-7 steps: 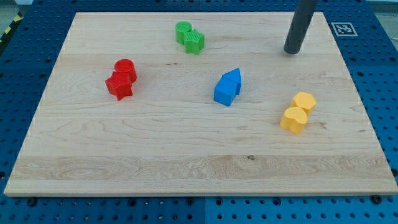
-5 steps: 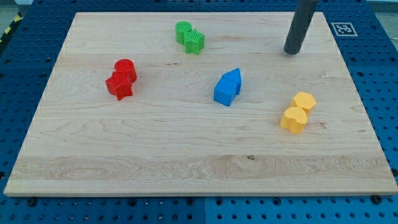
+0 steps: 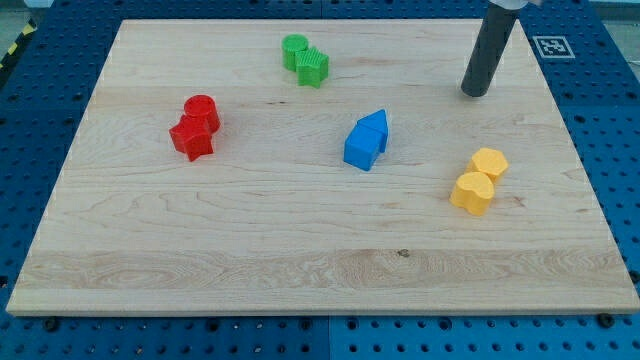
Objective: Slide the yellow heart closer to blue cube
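Note:
Two yellow blocks sit touching at the view's right: one lower left, the other upper right; which of them is the heart I cannot tell. Two blue blocks sit touching in the middle: a cube-like one and another just above it. My tip is on the board at the upper right, above the yellow pair and to the right of the blue pair, touching no block.
Two green blocks sit together near the view's top. A red cylinder and a red star sit touching at the left. The wooden board lies on a blue pegboard. A marker tag is at the top right.
My tip has moved slightly to the right and down. No block has moved.

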Robot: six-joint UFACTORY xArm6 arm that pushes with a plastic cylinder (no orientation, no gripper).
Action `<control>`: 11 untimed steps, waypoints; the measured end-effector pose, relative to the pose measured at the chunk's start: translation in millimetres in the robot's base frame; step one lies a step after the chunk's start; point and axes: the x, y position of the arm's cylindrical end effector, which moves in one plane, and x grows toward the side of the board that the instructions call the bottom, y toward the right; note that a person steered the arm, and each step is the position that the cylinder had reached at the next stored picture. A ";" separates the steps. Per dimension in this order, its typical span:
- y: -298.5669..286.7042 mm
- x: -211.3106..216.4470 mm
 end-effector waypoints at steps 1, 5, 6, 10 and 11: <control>-4.4 38.7; 66.7 128.9; 56.0 160.0; -13.8 174.8; -41.1 161.3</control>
